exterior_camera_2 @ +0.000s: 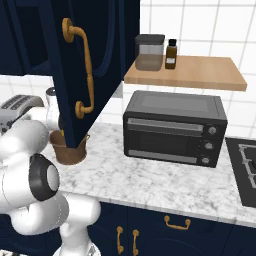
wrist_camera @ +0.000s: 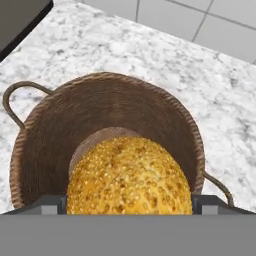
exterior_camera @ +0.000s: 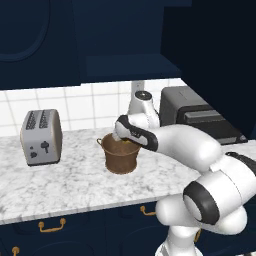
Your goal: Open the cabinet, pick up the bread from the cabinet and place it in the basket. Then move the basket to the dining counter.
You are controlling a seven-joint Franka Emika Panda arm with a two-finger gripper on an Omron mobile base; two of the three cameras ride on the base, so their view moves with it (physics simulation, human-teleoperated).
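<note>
The brown woven basket (exterior_camera: 121, 159) stands on the marble worktop, and its rim and loop handles (wrist_camera: 105, 82) ring the hand view. My gripper (wrist_camera: 130, 205) is shut on the golden-orange bread (wrist_camera: 130, 180), which hangs just inside the basket's mouth, above its floor. From the left base view my hand reaches down over the rim, and the gripper (exterior_camera: 123, 142) dips into the basket. The navy cabinet door (exterior_camera_2: 95, 55) with its long brass handle (exterior_camera_2: 85, 75) stands swung open and hides part of the basket (exterior_camera_2: 64, 151).
A silver toaster (exterior_camera: 42, 136) stands left of the basket. A black toaster oven (exterior_camera_2: 175, 127) sits to the right under a wooden shelf (exterior_camera_2: 200, 74) with jars. A stove edge (exterior_camera_2: 245, 167) lies far right. Navy drawers with brass pulls (exterior_camera: 52, 227) run below.
</note>
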